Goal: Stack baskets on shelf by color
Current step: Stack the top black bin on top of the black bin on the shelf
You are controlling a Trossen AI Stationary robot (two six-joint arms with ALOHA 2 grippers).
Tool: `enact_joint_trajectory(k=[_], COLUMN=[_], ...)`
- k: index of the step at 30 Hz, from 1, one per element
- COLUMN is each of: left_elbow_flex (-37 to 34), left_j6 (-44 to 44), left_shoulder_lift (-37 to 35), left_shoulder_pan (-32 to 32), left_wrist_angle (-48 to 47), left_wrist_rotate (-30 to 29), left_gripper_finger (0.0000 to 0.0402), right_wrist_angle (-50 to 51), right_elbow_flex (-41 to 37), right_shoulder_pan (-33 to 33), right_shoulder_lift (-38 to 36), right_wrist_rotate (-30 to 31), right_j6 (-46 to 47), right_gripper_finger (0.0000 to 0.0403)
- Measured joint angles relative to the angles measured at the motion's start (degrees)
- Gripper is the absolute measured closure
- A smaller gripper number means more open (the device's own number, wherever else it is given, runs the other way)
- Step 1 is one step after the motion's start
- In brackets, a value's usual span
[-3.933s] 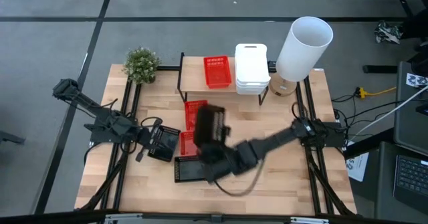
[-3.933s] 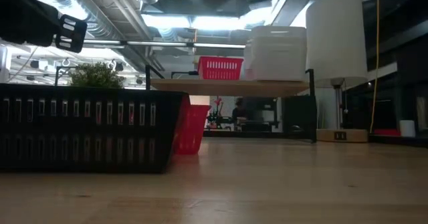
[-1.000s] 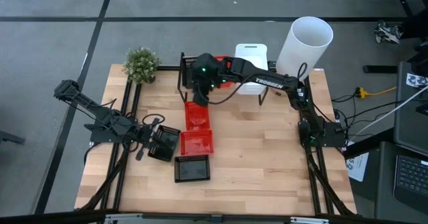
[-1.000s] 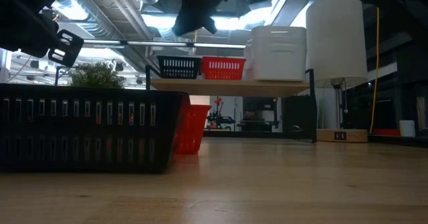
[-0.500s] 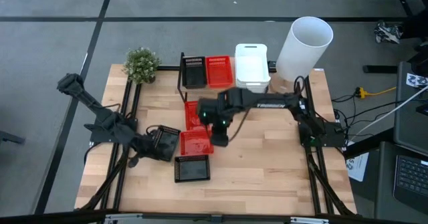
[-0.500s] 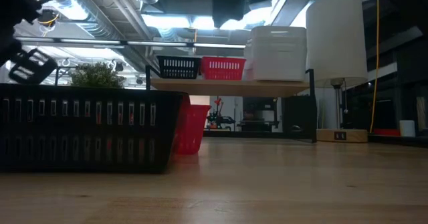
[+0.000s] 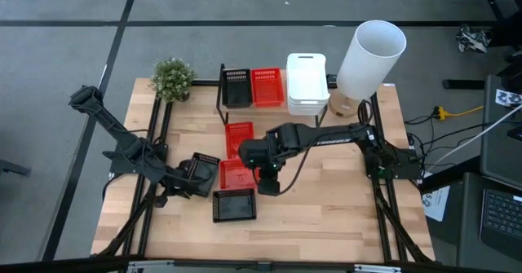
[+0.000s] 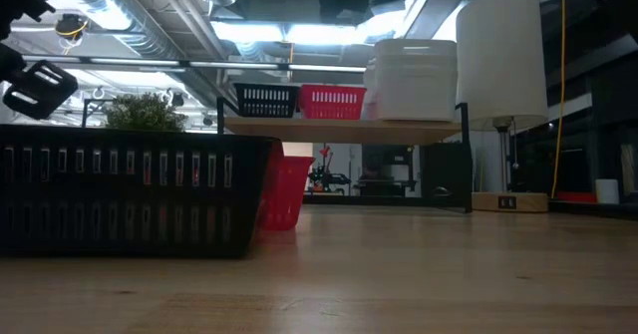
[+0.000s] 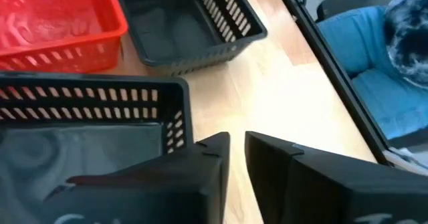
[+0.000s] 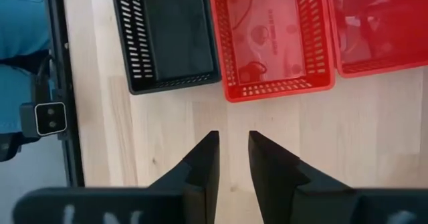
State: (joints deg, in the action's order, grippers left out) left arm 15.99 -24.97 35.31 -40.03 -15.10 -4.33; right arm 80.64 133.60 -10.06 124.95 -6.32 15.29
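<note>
On the shelf [image 7: 245,107] stand a black basket [image 7: 236,86], a red basket [image 7: 268,86] and a stack of white baskets [image 7: 307,81]. On the table lie two red baskets [image 7: 239,138] [image 7: 239,175] and two black baskets [image 7: 201,173] [image 7: 234,205]. My right gripper [image 10: 233,140] hangs over bare wood just off the nearer red basket [image 10: 271,33], fingers pointing down and open. My left gripper [image 9: 237,157] hovers beside a corner of the left black basket [image 9: 87,110]. Its fingers are open by a narrow gap, with bare table showing between them.
A potted plant [image 7: 172,78] stands at the table's far left corner, and a tall white cylinder [image 7: 371,57] at its far right. Bare wood [image 7: 326,191] lies to the right of the baskets. In the low view a black basket [image 8: 130,189] fills the foreground.
My right gripper has drawn back from above the black basket on the shelf. It came toward the table's near edge and down, over the red baskets on the table. My left gripper has drifted a little toward the near edge. A black basket has moved onto the shelf.
</note>
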Motion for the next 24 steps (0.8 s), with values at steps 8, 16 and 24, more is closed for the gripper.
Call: enact_joint_trajectory(k=[8, 16, 24], left_elbow_flex=[0.0, 0.0, 0.0], left_j6=[1.5, 0.0, 0.0], left_shoulder_lift=[0.0, 0.0, 0.6], left_shoulder_pan=[0.0, 0.0, 0.0], left_wrist_angle=[-0.9, -3.5, -4.6], left_wrist_rotate=[-2.6, -5.8, -3.2], left_gripper_finger=[0.0298, 0.0291, 0.0281], right_wrist_angle=[0.0, 0.0, 0.0], right_elbow_flex=[0.0, 0.0, 0.0], right_shoulder_pan=[-2.4, -5.2, -7.3], right_shoulder_lift=[0.0, 0.0, 0.0], right_wrist_rotate=[2.2, 2.4, 2.4], right_j6=[3.9, 4.2, 6.3], right_gripper_finger=[0.0323, 0.0323, 0.0323])
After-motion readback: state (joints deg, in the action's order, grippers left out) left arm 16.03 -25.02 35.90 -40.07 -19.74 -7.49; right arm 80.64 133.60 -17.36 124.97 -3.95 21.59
